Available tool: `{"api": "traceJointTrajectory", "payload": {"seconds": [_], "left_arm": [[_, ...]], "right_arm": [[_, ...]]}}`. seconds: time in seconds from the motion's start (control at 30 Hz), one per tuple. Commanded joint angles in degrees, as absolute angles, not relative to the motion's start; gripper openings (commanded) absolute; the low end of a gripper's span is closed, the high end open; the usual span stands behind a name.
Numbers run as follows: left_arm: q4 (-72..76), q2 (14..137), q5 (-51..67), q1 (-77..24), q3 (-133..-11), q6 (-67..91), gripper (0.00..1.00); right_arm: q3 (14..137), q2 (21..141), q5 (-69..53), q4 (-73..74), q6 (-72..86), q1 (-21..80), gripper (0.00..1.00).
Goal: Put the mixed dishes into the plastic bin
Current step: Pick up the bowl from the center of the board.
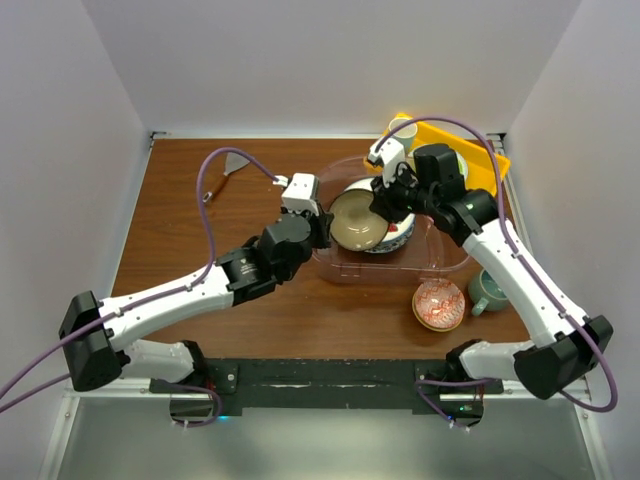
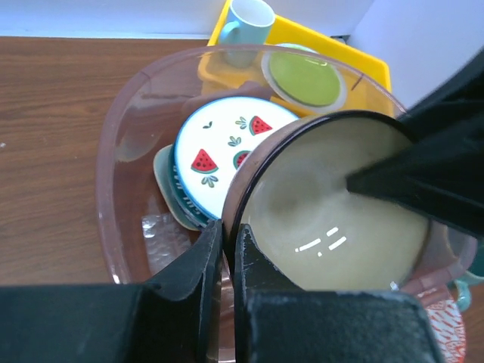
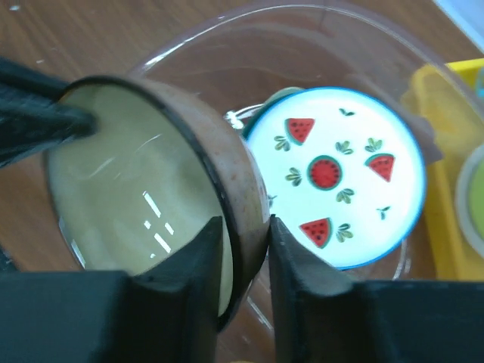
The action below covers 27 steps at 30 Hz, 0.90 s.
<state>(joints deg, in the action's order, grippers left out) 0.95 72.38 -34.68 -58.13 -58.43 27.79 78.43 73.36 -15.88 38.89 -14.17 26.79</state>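
Your tan bowl (image 1: 357, 222) hangs tipped on edge over the plastic bin (image 2: 106, 189), its cream inside facing the left arm, not yet set down. It is carried between both arms. The left gripper (image 2: 228, 231) is shut tight on the bowl's rim on the side nearest that arm. The right gripper (image 3: 246, 227) straddles the opposite wall, one finger inside the bowl and one outside. Both look pressed against the wall, so read that as a grip. Below and just beside the bowl, the white plate with red fruit marks (image 3: 336, 174) lies in the bin on top of the other plates (image 2: 162, 193), of which you see only the edges. By my reckoning the plates are done and the bowl is the piece in hand. The red-patterned bowl (image 1: 438, 305) and the grey-teal mug (image 1: 487, 290) sit on the table outside the bin's near wall, close to the right arm, so count those as left to do. Beyond the bin, the yellow tray (image 1: 490, 160) holds the lime-green plate (image 2: 302, 76) and the pale blue mug (image 2: 249, 23). Leave those where they are.
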Motion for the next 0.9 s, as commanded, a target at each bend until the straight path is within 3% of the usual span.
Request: {"api": "traceJointTrajectory", "payload": {"seconds": [0.0,0.2,0.3,0.33,0.43,0.53,0.63,0.87], "left_arm": [[6.5,70.8,-38.8,-57.7,-63.3,33.8,0.0],[8.3,66.6,-35.3,-57.7,-61.4,29.1,0.02],[9.3,62.4,-31.5,-57.6,-58.6,23.0,0.33],[9.3,61.3,-30.4,-57.6,-57.1,21.5,0.52],[8.5,56.5,-27.6,-57.3,-54.5,16.3,0.76],[4.1,53.4,-27.2,-57.0,-54.4,12.2,0.93],[-2.4,51.8,-28.8,-56.8,-54.9,8.4,0.99],[-8.4,47.8,-37.3,-56.5,-49.6,0.3,1.0]], "right_arm": [[81.6,74.4,-9.5,35.2,-14.5,27.1,0.0],[82.8,74.4,-8.9,33.8,-14.1,26.9,0.0],[82.5,74.0,-10.5,34.3,-14.6,25.8,0.0],[81.8,73.7,-11.6,34.1,-14.7,25.6,0.0],[80.2,73.0,-15.4,33.4,-14.8,23.6,0.0],[78.8,72.6,-19.3,32.7,-14.6,20.0,0.0],[77.8,72.4,-23.4,32.5,-15.4,17.3,0.0],[77.7,72.9,-25.2,36.2,-22.3,13.7,0.0]]}}
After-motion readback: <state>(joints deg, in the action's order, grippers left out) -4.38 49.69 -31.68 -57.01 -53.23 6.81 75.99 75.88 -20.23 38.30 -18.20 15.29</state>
